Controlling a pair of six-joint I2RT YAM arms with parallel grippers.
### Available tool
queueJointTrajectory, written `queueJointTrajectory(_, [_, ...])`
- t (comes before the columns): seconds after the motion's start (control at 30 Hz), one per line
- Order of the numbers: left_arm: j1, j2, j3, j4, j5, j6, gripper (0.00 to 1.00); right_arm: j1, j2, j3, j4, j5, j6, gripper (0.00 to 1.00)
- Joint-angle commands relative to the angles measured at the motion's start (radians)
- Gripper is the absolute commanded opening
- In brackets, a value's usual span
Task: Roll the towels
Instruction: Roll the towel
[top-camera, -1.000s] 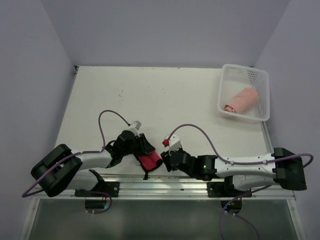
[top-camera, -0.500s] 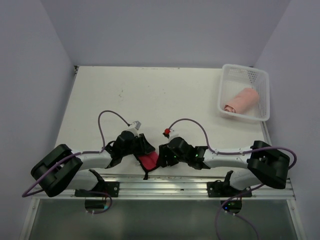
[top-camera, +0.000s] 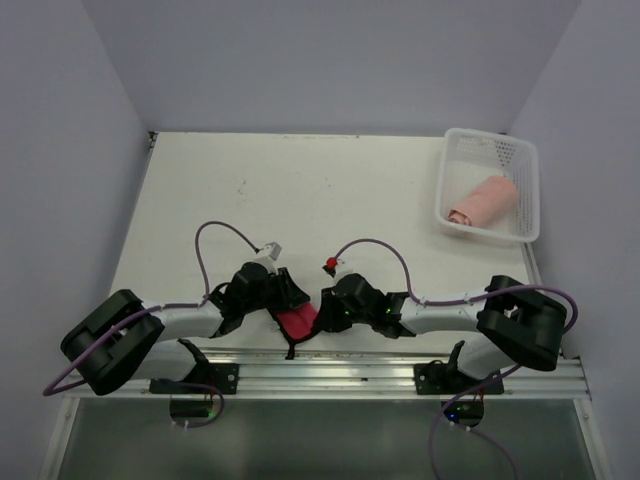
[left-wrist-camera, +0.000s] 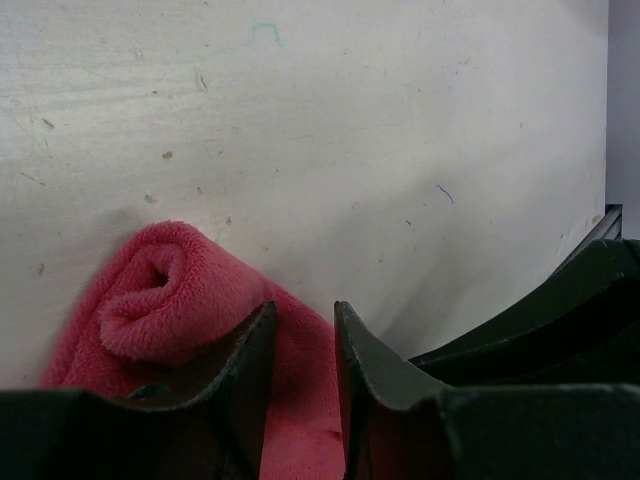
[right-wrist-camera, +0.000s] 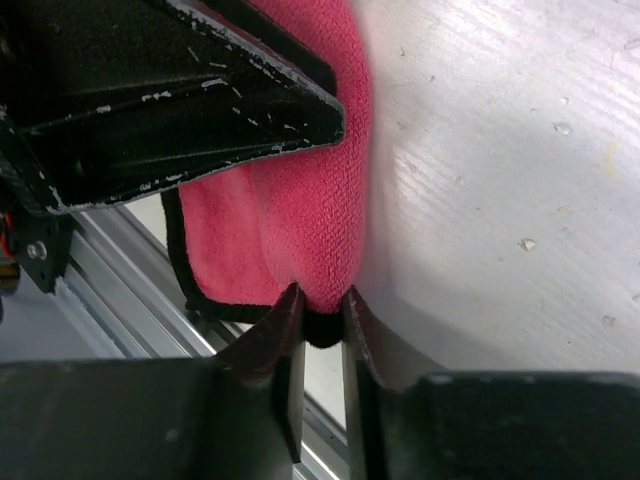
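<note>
Grippers on both arms are sharing one small red cloth (top-camera: 297, 323) at the near edge of the table (top-camera: 300, 190), about midway along that edge and just short of the metal rail (top-camera: 350, 362) that is carrying the arm bases. The left gripper (left-wrist-camera: 304, 310) is reaching in from the left side, its jaws standing narrow with a fold of red pile filling the gap between them. Just beside one of its fingers, the cloth is curling into a loose roll that is resting on the tabletop. The right gripper (right-wrist-camera: 321, 296) is reaching in from the right side and pinching the cloth's edge, with its jaws drawn almost together on the dark trim. The rest of the red face is running up beneath the black body of the other gripper, and a dark-trimmed corner is overlapping the rail. Well apart from the arms, a salmon-pink towel (top-camera: 484, 201) is lying rolled inside the white perforated basket (top-camera: 505, 152), which is sitting at the table's far right corner, with neither gripper touching it.
</note>
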Motion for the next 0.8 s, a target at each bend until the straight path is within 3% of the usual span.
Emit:
queueJointTrajectory(0.0, [0.001, 0.006, -0.013, -0.065, -0.055, 0.062, 0.34, -0.006, 0.006, -0.017, 0.051, -0.029, -0.012, 0.11])
queueJointTrajectory(0.07, [0.001, 0.006, 0.007, -0.073, -0.058, 0.069, 0.34, -0.005, -0.003, -0.021, 0.051, -0.026, -0.026, 0.00])
queueJointTrajectory(0.3, [0.053, 0.009, 0.124, -0.130, -0.059, 0.119, 0.38, 0.034, -0.073, -0.009, -0.064, 0.147, -0.125, 0.00])
queueJointTrajectory(0.47, [0.099, 0.014, 0.240, -0.162, -0.036, 0.150, 0.39, 0.152, -0.095, 0.075, -0.185, 0.406, -0.203, 0.00])
queueJointTrajectory(0.77, [0.121, 0.045, 0.340, -0.177, 0.007, 0.161, 0.39, 0.307, 0.035, 0.224, -0.329, 0.652, -0.276, 0.00])
